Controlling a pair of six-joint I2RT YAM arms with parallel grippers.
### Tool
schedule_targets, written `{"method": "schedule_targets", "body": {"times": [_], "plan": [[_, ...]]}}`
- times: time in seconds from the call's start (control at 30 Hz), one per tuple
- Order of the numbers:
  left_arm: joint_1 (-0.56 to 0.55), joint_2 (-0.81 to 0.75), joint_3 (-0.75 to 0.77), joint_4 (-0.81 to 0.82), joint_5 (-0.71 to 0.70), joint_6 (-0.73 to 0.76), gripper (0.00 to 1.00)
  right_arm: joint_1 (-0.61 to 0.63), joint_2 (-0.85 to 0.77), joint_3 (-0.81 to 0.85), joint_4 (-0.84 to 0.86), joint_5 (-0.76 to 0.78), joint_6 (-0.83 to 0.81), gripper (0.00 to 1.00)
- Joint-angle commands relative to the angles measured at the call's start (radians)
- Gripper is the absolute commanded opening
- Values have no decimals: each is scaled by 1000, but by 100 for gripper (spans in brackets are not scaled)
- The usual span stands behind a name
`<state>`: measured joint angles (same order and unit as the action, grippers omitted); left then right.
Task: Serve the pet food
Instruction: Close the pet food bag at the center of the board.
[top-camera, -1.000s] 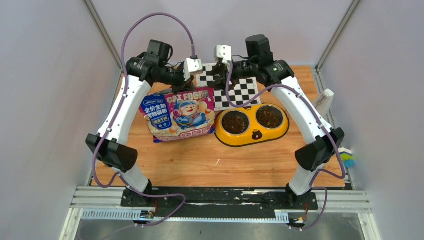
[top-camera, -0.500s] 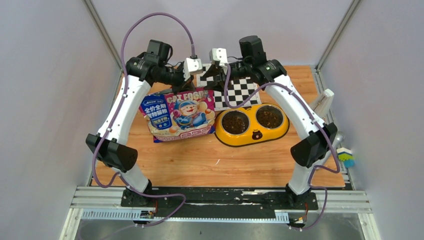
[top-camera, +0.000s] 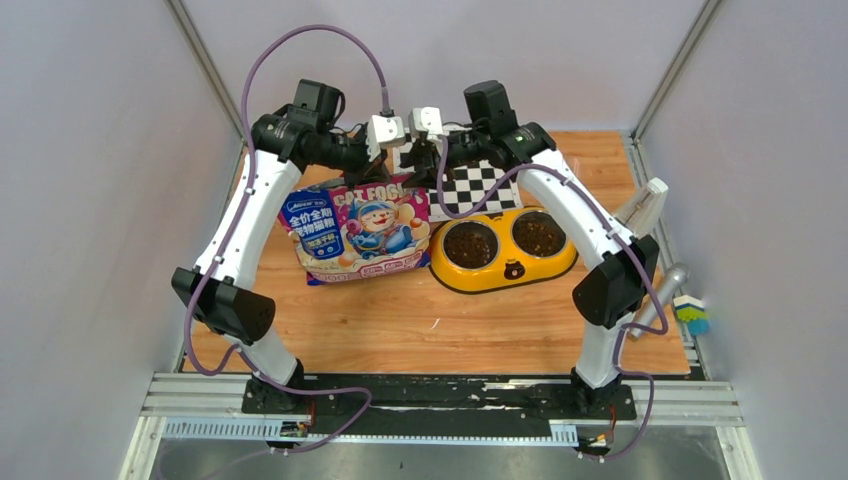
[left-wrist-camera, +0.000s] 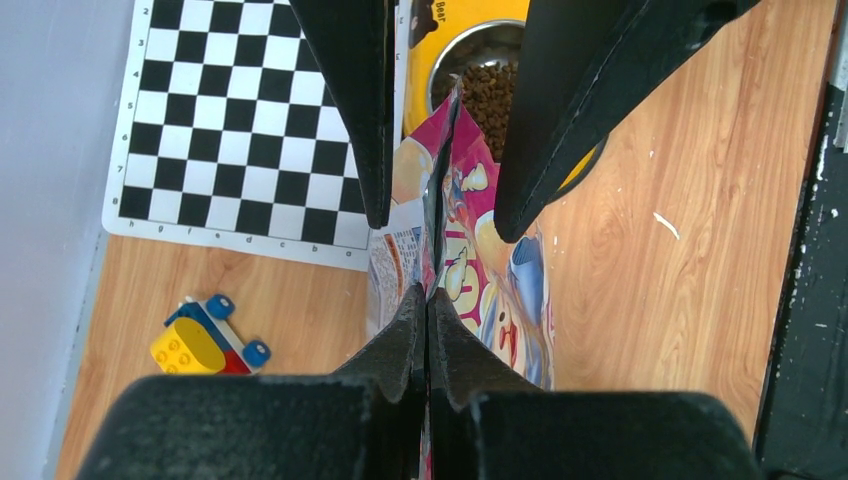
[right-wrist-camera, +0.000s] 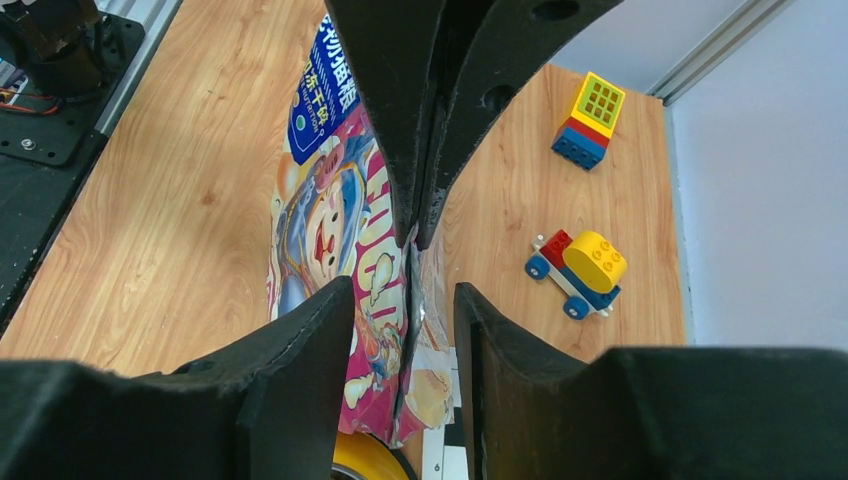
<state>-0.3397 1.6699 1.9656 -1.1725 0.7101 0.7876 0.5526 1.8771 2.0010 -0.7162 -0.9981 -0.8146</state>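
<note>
The pink-purple-blue cat food bag (top-camera: 360, 230) stands upright left of the yellow double bowl (top-camera: 513, 270). My left gripper (top-camera: 388, 160) is shut on the bag's top edge; in the left wrist view its jaws (left-wrist-camera: 428, 300) pinch the edge. My right gripper (top-camera: 425, 165) is open, its fingers (right-wrist-camera: 300, 370) straddling the same top edge of the bag (right-wrist-camera: 330, 220) without touching it. Dark brown kibble (top-camera: 470, 245) lies in both steel cups and shows in the left wrist view (left-wrist-camera: 490, 95).
A checkerboard mat (top-camera: 480, 185) lies behind the bowl. A toy car (right-wrist-camera: 580, 265) and a yellow-blue block (right-wrist-camera: 588, 120) sit on the wood behind the bag. A white scoop (top-camera: 645, 205) and a brush (top-camera: 690, 312) lie at the right edge. Walls close in on three sides.
My right arm has swung left toward the bag's top, bringing its open jaws around the edge. My left gripper has kept its hold and not moved.
</note>
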Motion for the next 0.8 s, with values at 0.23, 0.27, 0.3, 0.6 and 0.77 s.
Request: {"method": "schedule_targets", "body": {"times": [0.23, 0.27, 0.3, 0.6, 0.77], "plan": [[0, -52, 15, 24, 71, -21, 0, 20, 36, 18, 30, -22, -10, 25], [-1, -52, 15, 24, 72, -19, 0, 20, 39, 22, 30, -18, -5, 19], [-1, -52, 13, 24, 72, -20, 0, 20, 42, 25, 32, -16, -1, 11], [-1, -55, -14, 6, 53, 10, 49, 20, 38, 27, 42, 34, 19, 0], [-1, -56, -38, 5, 36, 24, 39, 20, 34, 40, 47, 24, 36, 0]]}}
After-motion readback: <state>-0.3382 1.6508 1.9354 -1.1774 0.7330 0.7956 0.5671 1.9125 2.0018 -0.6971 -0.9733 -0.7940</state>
